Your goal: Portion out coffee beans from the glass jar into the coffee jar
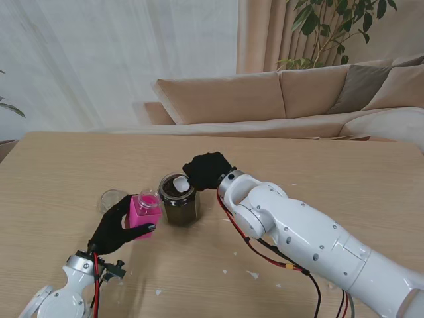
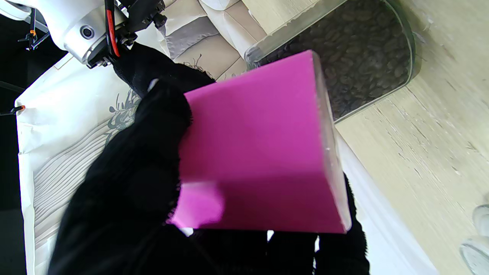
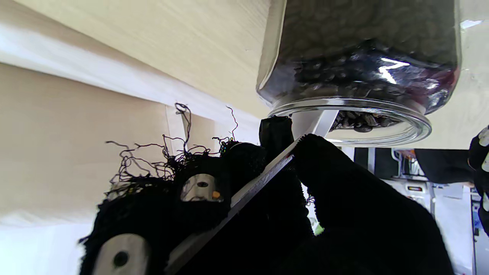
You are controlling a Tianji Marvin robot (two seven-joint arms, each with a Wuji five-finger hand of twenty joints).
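Note:
The glass jar (image 1: 179,202) of dark coffee beans stands open mid-table; the right wrist view shows its rim and beans (image 3: 359,65) close up. My right hand (image 1: 208,169) hovers just behind the jar mouth, shut on the handle of a white scoop (image 3: 263,175). The scoop's bowl (image 1: 180,184) sits in the jar opening. To the jar's left is the pink coffee jar (image 1: 143,211), its top open and tilted a little. My left hand (image 1: 118,229) is shut around it, and its pink side (image 2: 259,160) fills the left wrist view, beside the glass jar (image 2: 355,65).
A round clear lid (image 1: 111,198) lies on the table left of the pink jar, also at the edge of the left wrist view as a lid (image 2: 475,236). Small white flecks (image 1: 252,273) dot the wooden table (image 1: 318,165) near me. A sofa (image 1: 278,99) stands beyond the far edge.

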